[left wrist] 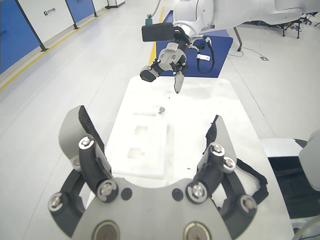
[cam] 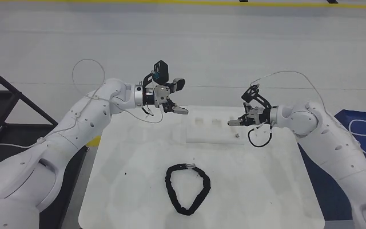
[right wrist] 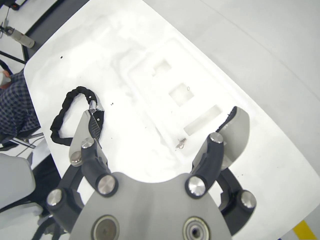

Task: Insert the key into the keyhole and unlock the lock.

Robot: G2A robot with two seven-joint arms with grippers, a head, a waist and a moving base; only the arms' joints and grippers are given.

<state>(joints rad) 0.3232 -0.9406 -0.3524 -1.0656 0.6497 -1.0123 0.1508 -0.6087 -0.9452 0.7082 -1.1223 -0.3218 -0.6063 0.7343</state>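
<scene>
A black fabric-covered chain lock point(cam: 187, 189) lies in a loop on the white table point(cam: 131, 189), near its front; its metal lock end point(right wrist: 93, 104) faces the far side. The small key point(cam: 236, 136) lies on the end of a white foam block point(cam: 214, 131) toward my right arm, also seen as key point(left wrist: 161, 110) and key point(right wrist: 181, 143). My right gripper point(cam: 243, 109) hangs open just above and beyond the key. My left gripper point(cam: 182, 97) is open in the air over the table's far edge, near its middle, holding nothing.
The foam block point(right wrist: 160, 93) has three rectangular recesses. A black frame point(cam: 11, 103) stands left of the table. A blue panel point(left wrist: 220, 51) stands behind the right arm. Bare tabletop lies around the chain.
</scene>
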